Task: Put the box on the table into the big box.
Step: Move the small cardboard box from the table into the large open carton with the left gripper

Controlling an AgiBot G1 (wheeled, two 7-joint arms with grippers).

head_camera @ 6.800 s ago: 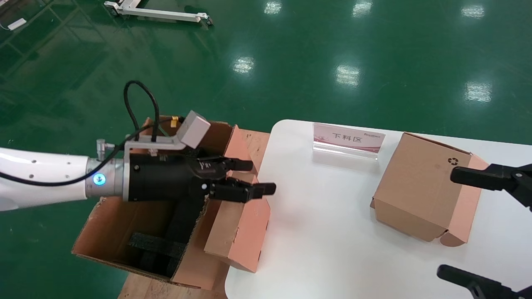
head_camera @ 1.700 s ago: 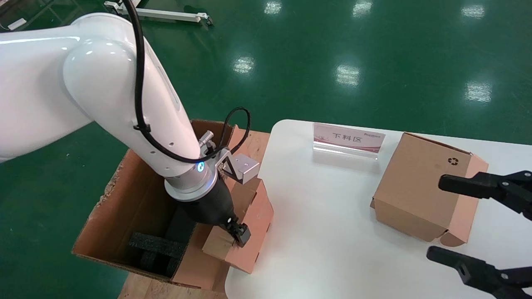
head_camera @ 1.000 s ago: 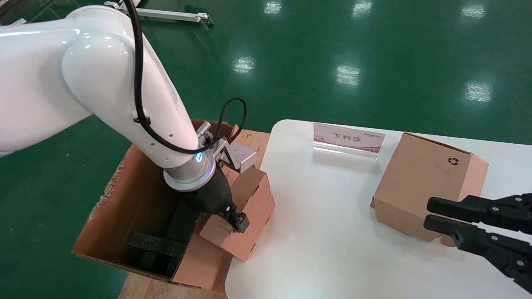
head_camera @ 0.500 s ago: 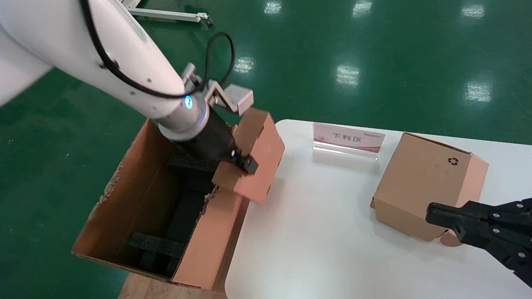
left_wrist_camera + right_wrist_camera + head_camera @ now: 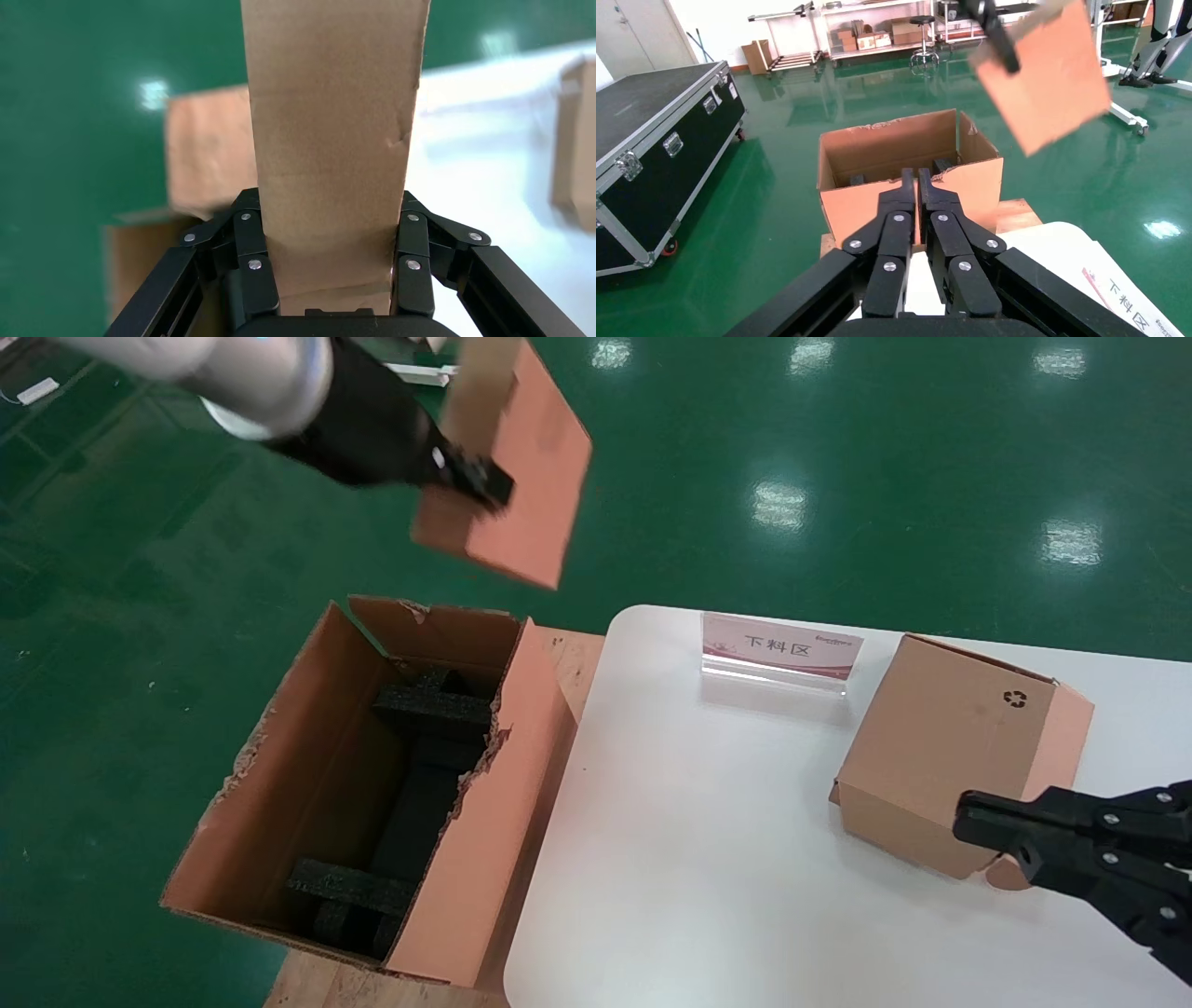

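left gripper (image 5: pixel 466 481) at about table-top height, clamped on the box (image 5: pixel 507 477) above the green floor past the big box (image 5: pixel 466 859), right gripper (image 5: pixel 968 822) pinched shut over the table (image 5: pixel 708 859), right beside recycling-symbol box (image 5: pixel 950 747), sign (image 5: pixel 780 646) behind

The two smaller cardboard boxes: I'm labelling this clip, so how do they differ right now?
The box hangs in the air, tilted, clamped in the left hand; the recycling-symbol box rests on the table. The box is slim and unmarked; the recycling-symbol box is chunkier, with a black symbol. Both are brown cardboard.
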